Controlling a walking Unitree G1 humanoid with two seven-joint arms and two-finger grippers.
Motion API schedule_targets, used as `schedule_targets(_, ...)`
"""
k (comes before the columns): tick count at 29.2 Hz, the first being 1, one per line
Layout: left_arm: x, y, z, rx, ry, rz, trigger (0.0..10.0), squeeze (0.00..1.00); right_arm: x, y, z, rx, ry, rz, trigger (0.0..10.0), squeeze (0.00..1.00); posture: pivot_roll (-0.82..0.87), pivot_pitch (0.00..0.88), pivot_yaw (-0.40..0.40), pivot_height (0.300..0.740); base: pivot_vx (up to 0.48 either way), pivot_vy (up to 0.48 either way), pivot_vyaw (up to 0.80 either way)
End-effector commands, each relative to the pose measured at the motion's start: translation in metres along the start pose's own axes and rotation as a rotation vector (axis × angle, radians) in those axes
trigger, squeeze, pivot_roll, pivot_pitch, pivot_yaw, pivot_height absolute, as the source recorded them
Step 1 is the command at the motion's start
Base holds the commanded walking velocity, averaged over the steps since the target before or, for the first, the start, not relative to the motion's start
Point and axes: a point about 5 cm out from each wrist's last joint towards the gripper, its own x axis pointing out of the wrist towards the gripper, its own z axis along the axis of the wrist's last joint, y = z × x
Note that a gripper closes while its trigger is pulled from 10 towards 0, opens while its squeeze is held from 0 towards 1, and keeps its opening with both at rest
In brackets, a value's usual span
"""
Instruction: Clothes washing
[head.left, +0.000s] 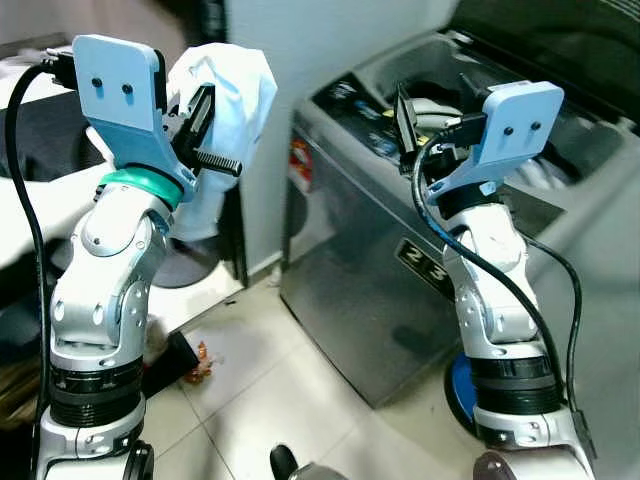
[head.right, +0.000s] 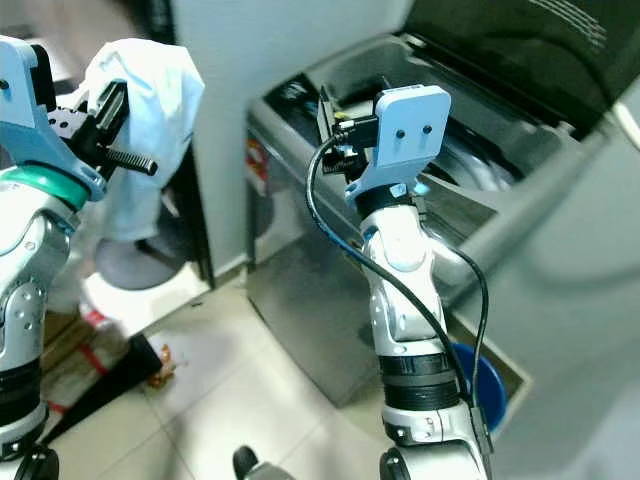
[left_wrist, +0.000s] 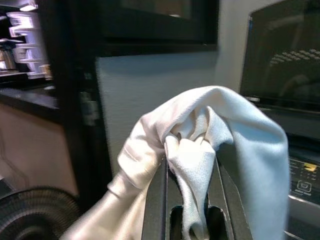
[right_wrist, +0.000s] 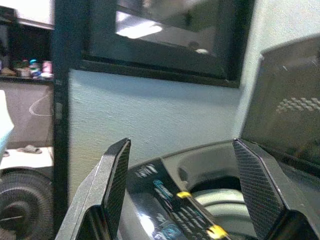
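Note:
My left gripper (head.left: 212, 92) is raised at the left, shut on a white cloth (head.left: 228, 120) that bunches between its fingers (left_wrist: 156, 200) and drapes down over them. The cloth (left_wrist: 200, 140) hangs left of the grey top-loading washing machine (head.left: 370, 290), whose dark lid (head.right: 520, 50) stands up. My right gripper (head.left: 402, 118) is held over the machine's front rim by the control panel (right_wrist: 170, 210), open with nothing between its fingers (right_wrist: 117, 185). The drum's pale rim shows inside.
A black fan (head.left: 185, 262) stands on the tiled floor behind the left arm. A dark broom-like object (head.right: 110, 385) and scraps lie on the floor at the left. A blue tub (head.right: 480, 385) sits beside the washer. A pale wall (head.left: 320, 40) is behind.

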Motion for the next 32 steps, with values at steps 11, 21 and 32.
schedule_targets(11,0.0013,-0.0014,0.005,0.006,-0.021,-0.005,10.0,0.0,0.0017,-0.0061,-0.0004,0.05,0.009,-0.038,10.0,0.0,0.05,0.068,-0.008,0.74,0.0,0.0,-0.8)
schedule_targets(21,0.0028,0.0015,0.0082,0.015,-0.047,0.015,10.0,0.0,0.0029,-0.0068,-0.0009,0.064,0.011,-0.049,10.0,0.0,0.05,0.069,-0.008,0.74,0.0,0.0,-0.8)
schedule_targets(32,0.0038,0.001,0.011,0.038,-0.069,0.017,10.0,0.0,0.0025,-0.0035,-0.0019,0.042,0.009,-0.033,10.0,0.0,0.05,0.071,-0.009,0.74,0.432,0.0,-0.05)
